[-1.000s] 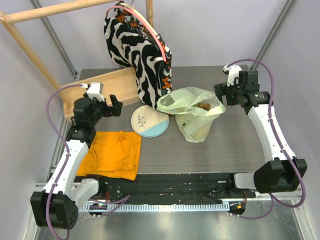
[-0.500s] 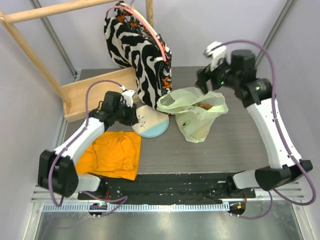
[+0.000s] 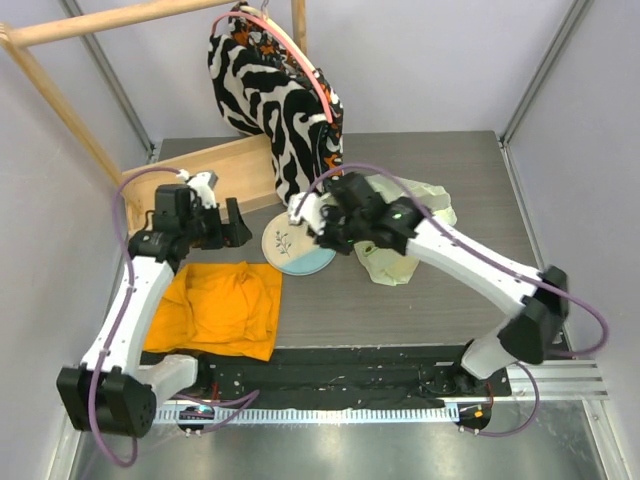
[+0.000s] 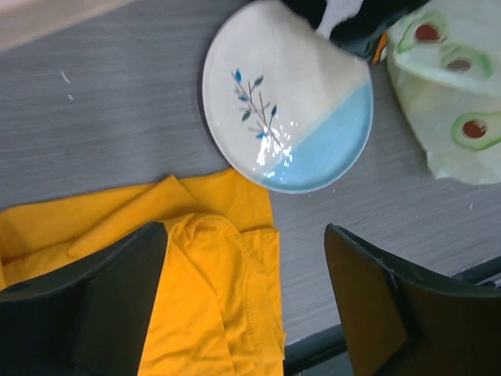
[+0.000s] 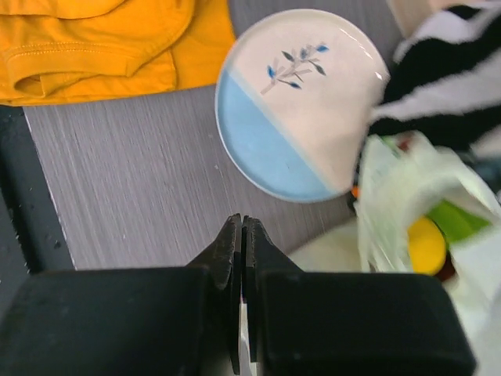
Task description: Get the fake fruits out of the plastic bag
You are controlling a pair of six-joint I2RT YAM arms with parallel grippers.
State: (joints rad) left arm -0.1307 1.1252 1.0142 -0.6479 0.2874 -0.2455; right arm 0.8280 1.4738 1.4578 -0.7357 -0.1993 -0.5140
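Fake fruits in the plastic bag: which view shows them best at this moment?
Right wrist: it looks into the mouth of the plastic bag, where a yellow fruit and a green fruit show. Top external shows only the bag, partly under the right arm; no fruit. Left wrist shows just the bag's printed outside.

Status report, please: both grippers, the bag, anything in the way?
Left gripper open, empty. Right gripper shut, empty, beside plate. Fake fruits inside plastic bag. Zebra bag close behind it.

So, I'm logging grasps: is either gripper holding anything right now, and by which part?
Nothing. The left gripper hangs open above the crumpled orange cloth; the right gripper is shut on nothing.
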